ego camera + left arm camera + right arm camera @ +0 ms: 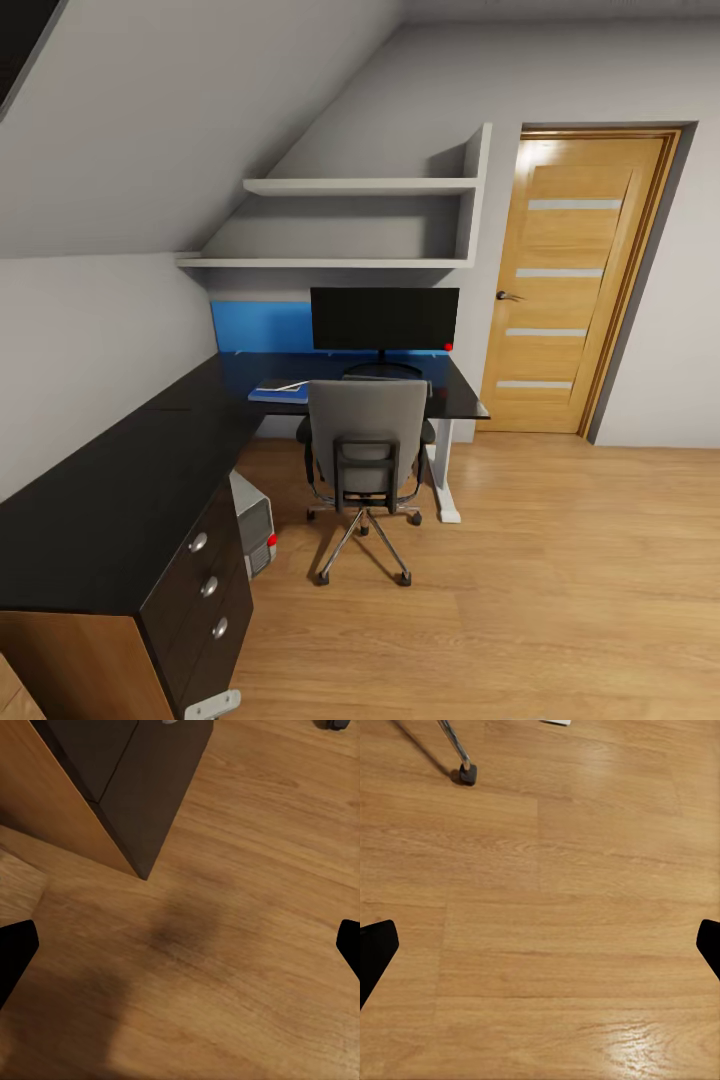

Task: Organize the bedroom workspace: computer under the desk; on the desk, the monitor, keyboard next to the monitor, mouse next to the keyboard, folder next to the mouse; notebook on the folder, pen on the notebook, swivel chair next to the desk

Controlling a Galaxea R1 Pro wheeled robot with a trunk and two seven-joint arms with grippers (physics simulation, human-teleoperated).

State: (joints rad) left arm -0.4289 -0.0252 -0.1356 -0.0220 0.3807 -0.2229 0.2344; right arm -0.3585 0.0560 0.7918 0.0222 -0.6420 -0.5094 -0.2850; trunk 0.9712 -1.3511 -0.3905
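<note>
The black monitor stands on the far wing of the black L-shaped desk. A grey swivel chair is drawn up in front of it, its back toward me and its seat hidden. Left of the chair, a flat blue item with something pale on it lies on the desk; I cannot tell what it is. The grey computer tower sits on the floor under the desk. My left gripper and right gripper are both open and empty, hanging over bare wooden floor.
A drawer unit ends the desk's near wing, and its corner is close to my left gripper. One chair caster lies ahead of my right gripper. A wooden door is at the right, and wall shelves hang above the desk.
</note>
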